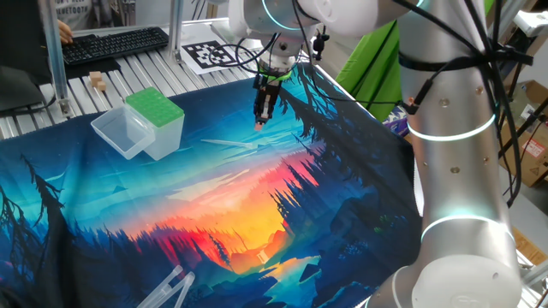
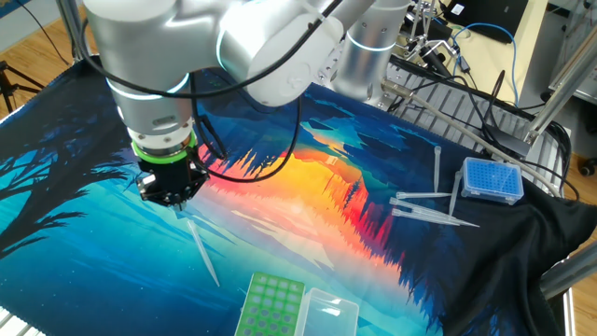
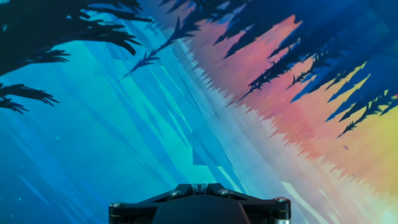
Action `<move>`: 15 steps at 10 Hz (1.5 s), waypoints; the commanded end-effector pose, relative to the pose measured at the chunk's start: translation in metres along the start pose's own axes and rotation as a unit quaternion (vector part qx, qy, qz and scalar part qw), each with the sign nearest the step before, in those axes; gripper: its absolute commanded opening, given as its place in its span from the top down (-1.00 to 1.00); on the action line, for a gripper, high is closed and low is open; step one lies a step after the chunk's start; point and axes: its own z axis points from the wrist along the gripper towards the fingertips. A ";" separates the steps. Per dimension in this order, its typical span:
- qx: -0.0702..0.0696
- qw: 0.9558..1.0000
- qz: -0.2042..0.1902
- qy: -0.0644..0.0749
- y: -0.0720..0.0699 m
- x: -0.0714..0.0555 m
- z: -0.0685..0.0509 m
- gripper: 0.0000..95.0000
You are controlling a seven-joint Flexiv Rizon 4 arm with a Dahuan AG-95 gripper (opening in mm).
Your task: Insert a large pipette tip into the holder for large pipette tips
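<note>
A sunset-forest cloth (image 2: 392, 187) covers your table.
Your large pipette tip (image 2: 202, 249) lies flat on the cloth's blue part, just below the gripper (image 2: 171, 198), whose fingers are pressed together, pinching nothing you can see. The green-topped holder (image 2: 270, 305) sits nearby, lid (image 2: 327, 314) open; spare tips (image 2: 431, 207) and a blue box (image 2: 492, 181) lie together farther off.

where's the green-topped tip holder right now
In the other fixed view the holder sits at the bottom edge with its clear lid open, beside a pipette tip lying below the gripper.
</note>
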 end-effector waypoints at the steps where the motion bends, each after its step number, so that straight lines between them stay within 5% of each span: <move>1: 0.003 1.000 -0.001 0.004 -0.001 0.001 0.005 1.00; 5: 0.004 1.000 -0.005 0.005 -0.003 -0.001 0.022 1.00; 12: 0.030 0.999 -0.016 0.034 0.000 -0.004 0.038 1.00; 15: 0.060 0.997 -0.021 0.045 0.000 -0.004 0.041 1.00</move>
